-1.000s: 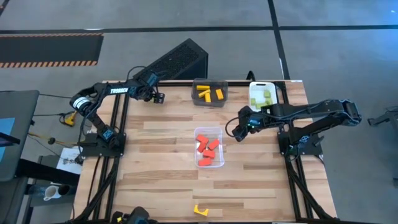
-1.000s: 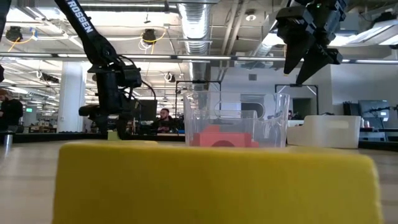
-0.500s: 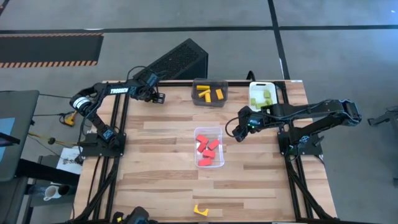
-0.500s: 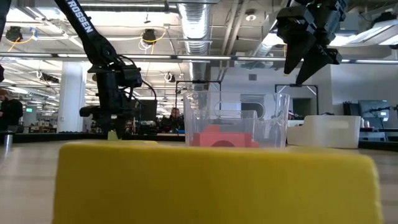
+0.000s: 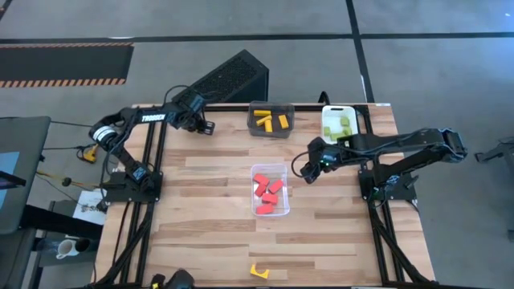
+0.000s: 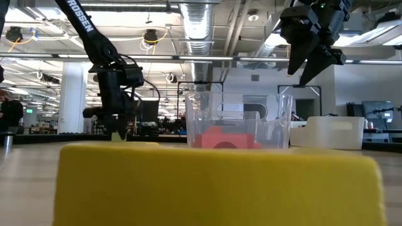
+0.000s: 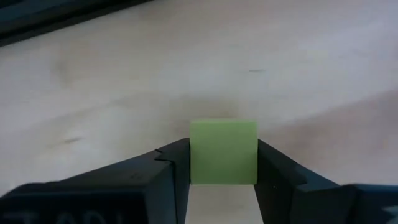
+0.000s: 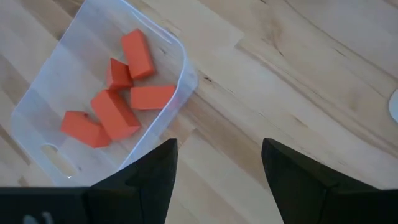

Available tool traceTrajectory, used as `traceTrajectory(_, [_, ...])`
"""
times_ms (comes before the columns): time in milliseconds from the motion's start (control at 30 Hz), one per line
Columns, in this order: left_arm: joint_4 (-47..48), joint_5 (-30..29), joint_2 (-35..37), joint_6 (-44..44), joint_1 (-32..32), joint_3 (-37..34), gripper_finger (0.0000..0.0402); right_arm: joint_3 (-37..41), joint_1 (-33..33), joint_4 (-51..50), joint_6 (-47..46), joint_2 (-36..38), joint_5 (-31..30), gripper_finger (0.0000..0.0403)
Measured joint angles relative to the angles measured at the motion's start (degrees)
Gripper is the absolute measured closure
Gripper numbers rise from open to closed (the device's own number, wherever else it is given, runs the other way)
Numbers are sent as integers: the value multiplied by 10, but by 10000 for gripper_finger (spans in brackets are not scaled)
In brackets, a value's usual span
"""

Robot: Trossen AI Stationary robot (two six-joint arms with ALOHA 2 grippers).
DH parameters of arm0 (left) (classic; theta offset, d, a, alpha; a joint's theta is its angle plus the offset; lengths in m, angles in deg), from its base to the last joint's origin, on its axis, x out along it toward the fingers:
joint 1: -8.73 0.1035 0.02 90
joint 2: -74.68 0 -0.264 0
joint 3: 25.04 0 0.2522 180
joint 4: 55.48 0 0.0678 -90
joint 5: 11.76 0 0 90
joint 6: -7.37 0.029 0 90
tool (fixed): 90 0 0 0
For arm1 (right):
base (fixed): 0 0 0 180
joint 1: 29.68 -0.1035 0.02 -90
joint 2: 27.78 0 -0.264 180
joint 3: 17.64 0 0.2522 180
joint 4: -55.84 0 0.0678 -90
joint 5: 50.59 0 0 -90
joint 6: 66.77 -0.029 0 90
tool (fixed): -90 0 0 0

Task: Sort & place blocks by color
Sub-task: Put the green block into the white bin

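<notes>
A yellow block lies at the bottom centre of the high view, on the near edge of the wooden table. In the low view the same block fills the lower half of the frame as a wide yellow bar.

At the centre of the high view stands the clear bin. It holds the red blocks, five pieces by the right wrist view, lying loosely together on the bin floor.

The right gripper is just right of the clear bin in the high view and above the table, as the upper right of the low view shows. Its fingers stand apart, with nothing between them. The right wrist view shows bare table between the fingers and the clear bin toward the left of the frame.

The left gripper is in the upper left of the table in the high view, near the far edge. Its fingers are clamped on a light green block, one finger against each side face. The left wrist view shows the block down at the table surface.

At the top centre of the high view, the dark bin holds several yellow blocks. To its right, at the upper right corner of the table, the white bin holds light green blocks; their number cannot be told.
</notes>
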Motion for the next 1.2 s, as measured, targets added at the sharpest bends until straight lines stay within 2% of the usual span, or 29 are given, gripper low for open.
traceTrajectory(267, [-61, 71, 60, -44, -89, 0, 294, 0, -18, 2, 3, 35, -13, 148])
traceTrajectory(433, [-190, 172, 92, -105, -179, 0, 292, 2, -22, 50, 61, 73, -16, 148])
traceTrajectory(567, [-353, 257, 100, -190, -238, 0, 293, 53, -23, 207, 167, 132, -23, 148])
traceTrajectory(700, [-499, 307, 100, -315, -276, 0, 291, 110, -30, 372, 234, 173, -29, 148])
traceTrajectory(833, [-568, 327, 100, -408, -305, 0, 291, 121, -39, 462, 312, 176, -27, 148])
traceTrajectory(967, [-594, 326, 100, -477, -331, 0, 291, 120, -45, 559, 454, 158, -28, 148])
traceTrajectory(1067, [-594, 320, 100, -501, -347, 0, 290, 119, -45, 631, 559, 133, -28, 148])
traceTrajectory(1200, [-625, 308, 99, -517, -366, 0, 290, 99, -39, 657, 604, 92, -30, 148])
